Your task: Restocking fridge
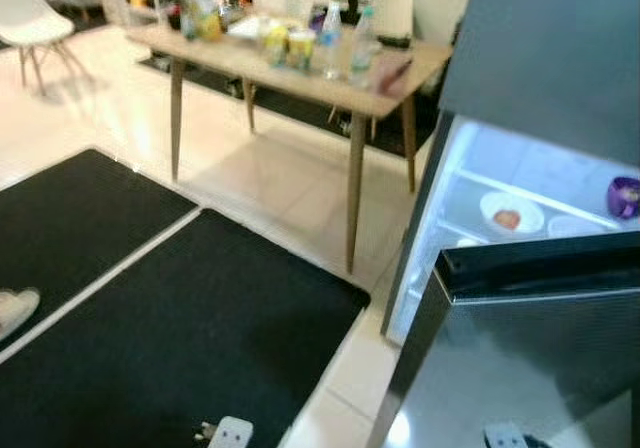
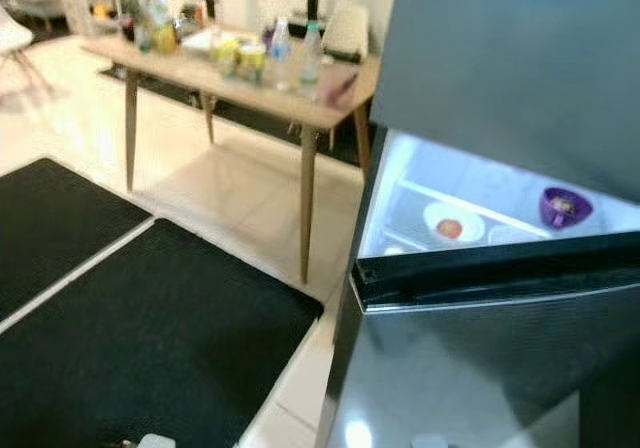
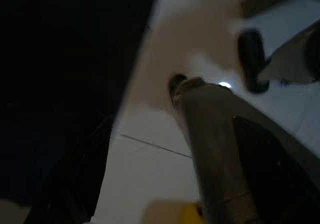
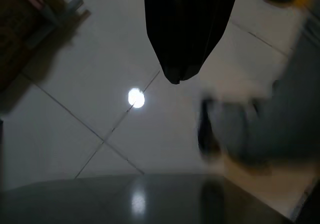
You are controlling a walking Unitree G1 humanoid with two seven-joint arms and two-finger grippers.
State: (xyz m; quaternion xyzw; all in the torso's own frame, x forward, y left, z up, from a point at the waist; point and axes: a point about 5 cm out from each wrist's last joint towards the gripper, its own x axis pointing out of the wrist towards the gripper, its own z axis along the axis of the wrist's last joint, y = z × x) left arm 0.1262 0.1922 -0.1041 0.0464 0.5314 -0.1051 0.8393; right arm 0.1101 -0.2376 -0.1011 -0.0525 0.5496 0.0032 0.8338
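Observation:
The fridge point(image 1: 540, 58) stands at the right with its lit compartment open and its dark door point(image 1: 520, 358) swung toward me. On the shelf inside sit a white bowl point(image 1: 511, 213) holding something red and a purple bowl point(image 1: 624, 197). Across the room, a wooden table point(image 1: 300, 68) carries bottles point(image 1: 331, 38), yellow containers point(image 1: 287, 44) and other groceries. My right gripper point(image 4: 175, 76) hangs shut over the tile floor, holding nothing. In the dark left wrist view, my left arm hangs over tiles beside the black mat point(image 3: 65, 84).
Two black mats point(image 1: 180, 338) cover the floor in front of me, with a pale tile strip between them. A light shoe point(image 1: 15, 310) shows at the left edge. A white chair point(image 1: 35, 23) stands at the far left.

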